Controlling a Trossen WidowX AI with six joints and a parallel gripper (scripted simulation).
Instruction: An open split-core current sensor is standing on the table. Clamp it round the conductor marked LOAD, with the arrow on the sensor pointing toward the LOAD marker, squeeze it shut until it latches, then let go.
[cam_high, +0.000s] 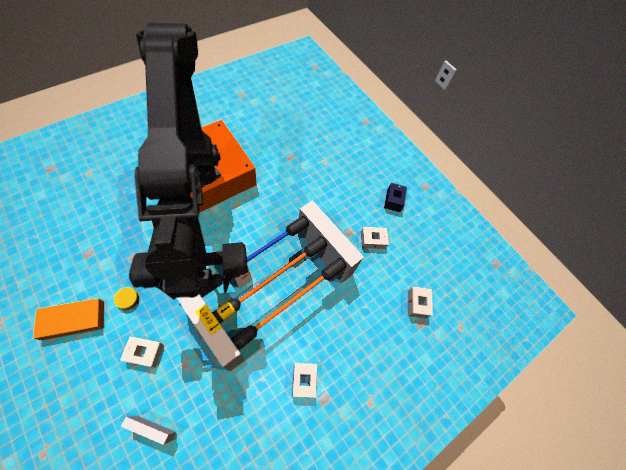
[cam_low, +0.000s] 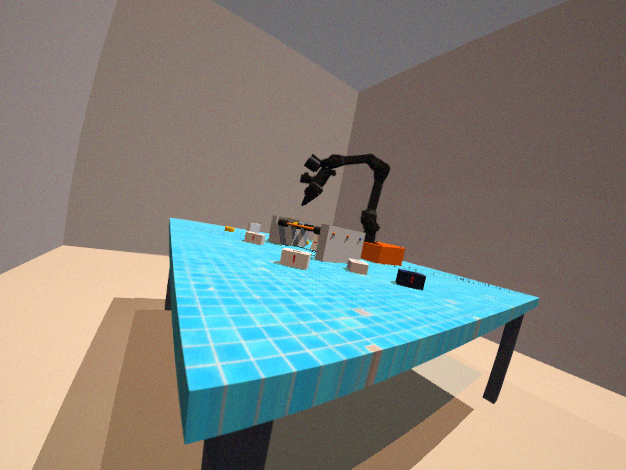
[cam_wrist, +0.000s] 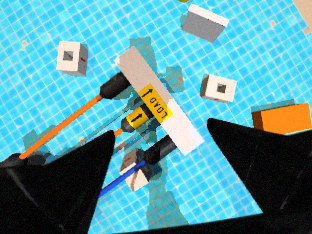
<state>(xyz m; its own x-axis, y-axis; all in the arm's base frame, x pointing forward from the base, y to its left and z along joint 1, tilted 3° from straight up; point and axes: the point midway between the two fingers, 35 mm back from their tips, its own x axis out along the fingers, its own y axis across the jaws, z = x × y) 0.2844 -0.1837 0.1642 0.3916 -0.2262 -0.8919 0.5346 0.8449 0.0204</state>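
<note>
A pale block (cam_high: 243, 278) (cam_wrist: 133, 173) with a red mark stands under the blue conductor (cam_high: 267, 245) (cam_wrist: 122, 179). It looks split at the top and may be the open sensor; the conductor and my gripper partly hide it. The LOAD conductor (cam_high: 273, 275) is the middle, orange one, with a yellow arrow sleeve (cam_high: 225, 309) (cam_wrist: 136, 117) beside the LOAD label (cam_high: 207, 319) (cam_wrist: 156, 104). No sensor shows round its visible part. My gripper (cam_high: 200, 292) (cam_low: 303, 203) (cam_wrist: 161, 128) is open and empty, above the LOAD end of the rack.
The rack has two pale end walls (cam_high: 333, 233) (cam_wrist: 184, 131) and an outer orange conductor (cam_high: 290, 302) (cam_wrist: 61, 128). Several white holed blocks and a dark one (cam_high: 395, 197) (cam_low: 410, 279) stand around. An orange bar (cam_high: 68, 318) (cam_wrist: 282, 119), yellow disc (cam_high: 125, 298) and pale wedge (cam_high: 147, 429) lie beyond.
</note>
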